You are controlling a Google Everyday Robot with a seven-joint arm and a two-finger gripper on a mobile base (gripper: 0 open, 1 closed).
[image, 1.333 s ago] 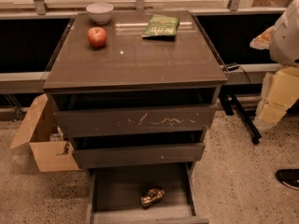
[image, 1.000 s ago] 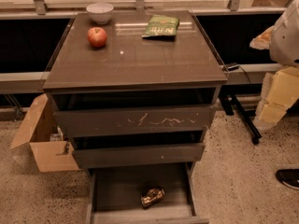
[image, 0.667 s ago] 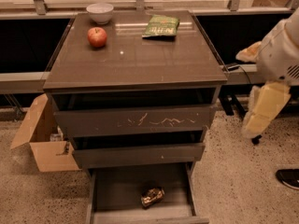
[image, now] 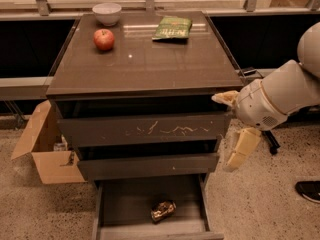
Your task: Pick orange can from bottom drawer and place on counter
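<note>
The orange can [image: 163, 210] lies on its side in the open bottom drawer [image: 114, 204], right of the middle and near the front. The counter [image: 150, 59] is the glossy brown top of the cabinet. My gripper [image: 232, 125] hangs at the cabinet's right side, level with the top and middle drawers. It is well above the can and to its right. Its two cream fingers [image: 239, 149] are spread apart and hold nothing.
On the counter stand a red apple [image: 104, 39], a white bowl [image: 107, 13] and a green snack bag [image: 172, 27]. An open cardboard box [image: 44, 151] sits on the floor at the left. A dark shoe [image: 309, 190] shows at the right edge.
My arm has swung left and down from the right edge toward the cabinet's right side. The can and the drawer have not moved.
</note>
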